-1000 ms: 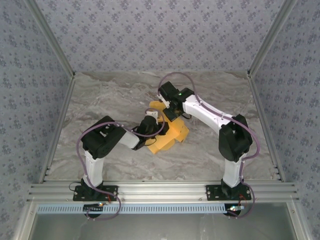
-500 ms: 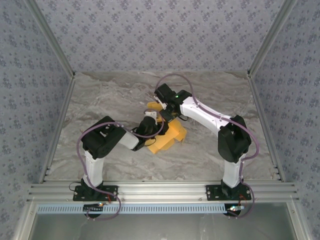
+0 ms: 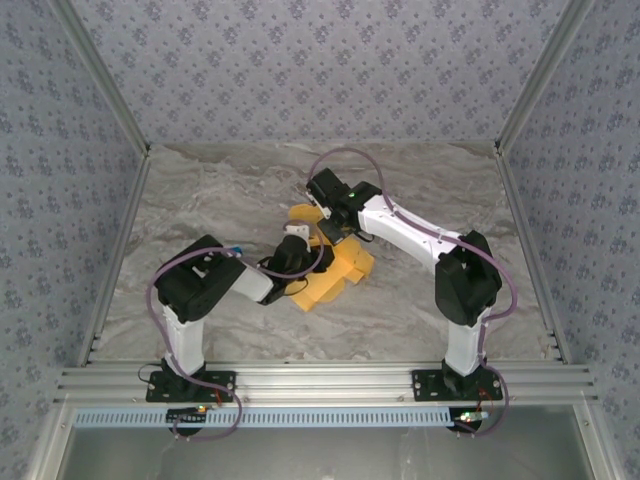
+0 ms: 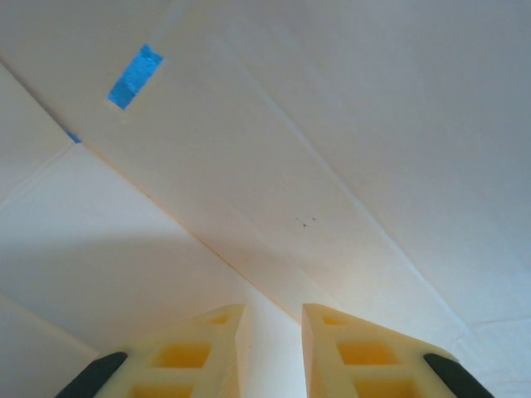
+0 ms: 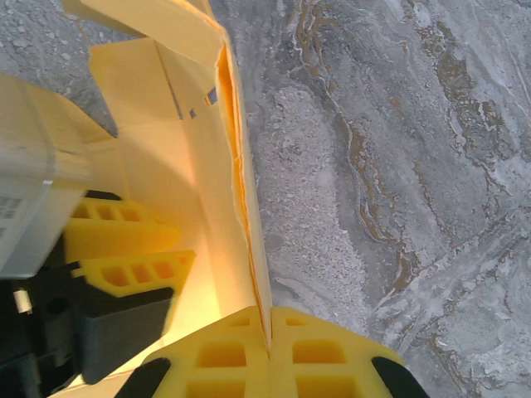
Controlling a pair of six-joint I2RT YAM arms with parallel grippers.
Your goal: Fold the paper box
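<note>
Paper box (image 3: 335,272) is located mid-table, between the two grippers, partly erected. Thin orange-yellow card; matte, creased along score lines, flaps loose at the far end.

One upright side wall is pinched edge-on by the right gripper (image 5: 267,319): jaws fully closed on the card. The wall's long axis runs straight away from those jaws, so any fold is pivoted about that held edge.

Left gripper (image 4: 272,332) is placed inside the box, left of the held wall and nose-on to an inner panel. Its jaws are parted by a narrow gap and nothing is seen gripped between them. The panel is marked by a strip of blue tape (image 4: 134,76).

The panel is faced directly by the left arm, so the next push is judged to fall to it.

Box is rested on a grey marble-pattern table (image 3: 200,200), hard and smooth.
</note>
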